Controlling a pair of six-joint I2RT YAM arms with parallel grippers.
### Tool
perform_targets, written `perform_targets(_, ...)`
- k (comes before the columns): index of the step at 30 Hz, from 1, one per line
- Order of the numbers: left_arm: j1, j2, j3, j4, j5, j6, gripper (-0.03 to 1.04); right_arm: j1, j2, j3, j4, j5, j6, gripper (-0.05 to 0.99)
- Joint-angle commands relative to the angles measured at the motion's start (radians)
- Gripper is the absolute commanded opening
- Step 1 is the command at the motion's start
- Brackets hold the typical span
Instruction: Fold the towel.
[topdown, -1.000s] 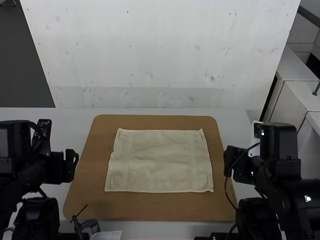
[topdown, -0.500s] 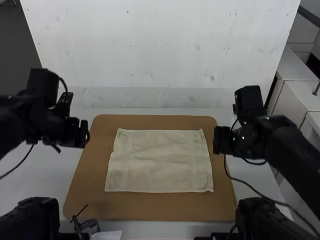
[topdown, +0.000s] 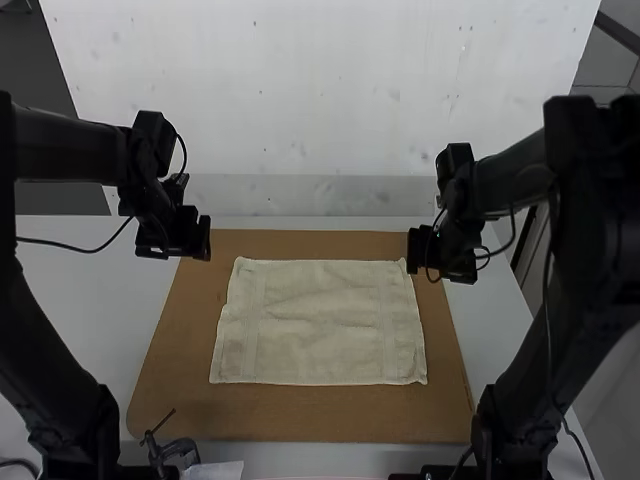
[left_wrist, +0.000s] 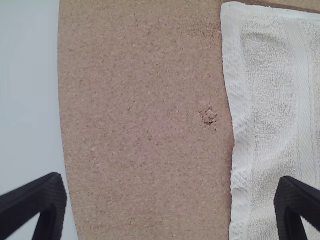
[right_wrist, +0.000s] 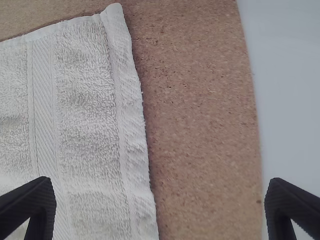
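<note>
High view: towel (topdown: 320, 322) lies spread on the board (topdown: 300, 417), with shallow wrinkles, its far edge near the board's far edge. The board rests on the tabletop (topdown: 100, 300). Left claw (topdown: 206, 240) hangs at the board's far left corner; right claw (topdown: 414, 252) is by the towel's far right corner, near the board's far right corner.

Left wrist view: left claw (left_wrist: 172, 200) is wide, fingers well apart; the towel's left hem and the board's left edge show.

Right wrist view: right claw (right_wrist: 161, 200) is likewise wide; the towel's right hem lies inside the board's right edge.
</note>
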Motion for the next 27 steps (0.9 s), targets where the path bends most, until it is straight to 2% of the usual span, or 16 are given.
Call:
perform_targets(1,-0.003,0.021,0.058,0.02,-0.002,-0.008,0.93,-0.009,0.124,0.108,0.008,-0.059,0.008,0.9)
perform_targets(8,-0.003,0.056,0.065,0.037,0.001,-0.007,0.93,-0.002,0.365,0.269,0.012,-0.062,0.008,0.89)
perform_targets(20,0.008,0.123,0.069,0.09,0.003,-0.001,0.93,0.034,0.563,0.424,0.042,-0.048,0.014,0.88)
perform_targets(23,0.008,0.14,0.069,0.102,0.003,-0.002,0.93,0.057,0.603,0.442,0.034,-0.005,0.004,0.8)
perform_targets(24,0.006,0.148,0.069,0.104,0.004,-0.002,0.93,0.065,0.614,0.448,0.031,0.003,-0.002,0.73)
perform_targets(27,0.003,0.16,0.072,0.104,0.006,-0.002,0.93,0.084,0.637,0.453,0.025,0.046,-0.005,0.37)
